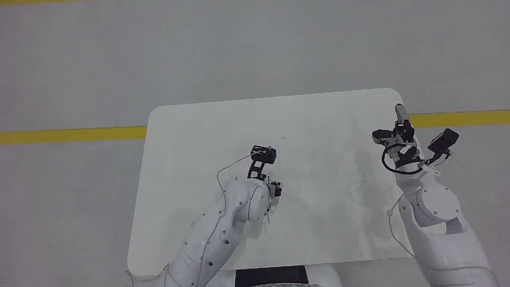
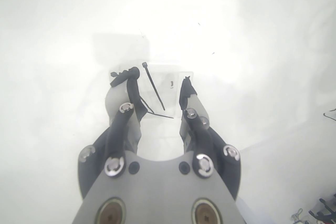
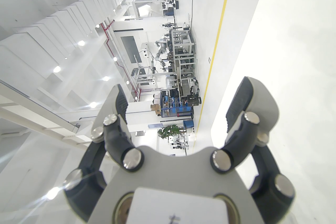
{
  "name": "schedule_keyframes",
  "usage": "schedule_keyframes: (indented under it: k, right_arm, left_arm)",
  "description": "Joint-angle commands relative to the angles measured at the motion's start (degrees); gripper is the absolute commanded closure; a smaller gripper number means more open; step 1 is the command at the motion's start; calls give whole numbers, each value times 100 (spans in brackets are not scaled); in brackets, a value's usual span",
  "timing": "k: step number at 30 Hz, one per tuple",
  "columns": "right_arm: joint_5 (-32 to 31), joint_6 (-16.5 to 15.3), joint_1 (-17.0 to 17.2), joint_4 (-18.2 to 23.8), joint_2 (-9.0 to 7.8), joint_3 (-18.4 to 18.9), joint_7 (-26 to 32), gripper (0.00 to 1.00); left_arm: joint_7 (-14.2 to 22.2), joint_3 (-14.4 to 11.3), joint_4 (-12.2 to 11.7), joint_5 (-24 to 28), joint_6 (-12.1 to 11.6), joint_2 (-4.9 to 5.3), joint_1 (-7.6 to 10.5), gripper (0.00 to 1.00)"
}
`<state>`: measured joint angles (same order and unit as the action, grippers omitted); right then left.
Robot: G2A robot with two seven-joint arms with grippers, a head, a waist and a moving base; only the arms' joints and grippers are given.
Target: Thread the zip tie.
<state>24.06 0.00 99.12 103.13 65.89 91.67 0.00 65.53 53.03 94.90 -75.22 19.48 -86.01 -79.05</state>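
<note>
Left gripper [image 2: 159, 76] fingers spread | zip tie [image 2: 153, 86] lying on clear tray [image 2: 168, 70] beneath | right gripper [image 3: 181, 84] fingers spread

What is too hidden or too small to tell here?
Left wrist view: glare blurs the table, so exactly what the zip tie lies on is uncertain.
Left wrist view: a thin black strand runs behind a finger of the left gripper, its start hidden.
Top view: things by that gripper are too small to tell.
</note>
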Motion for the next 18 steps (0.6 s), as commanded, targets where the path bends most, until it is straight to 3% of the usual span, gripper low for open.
schedule_keyframes:
  k: [1,18]
  right_arm:
    - [0,0,0,0,0,0,0,0]
    - [0,0,0,0,0,0,0,0]
  left_arm:
    - [0,-6,-51,-2,0,-12,20,72]
    - [-2,-42,-408,-42,0,-104,198,76]
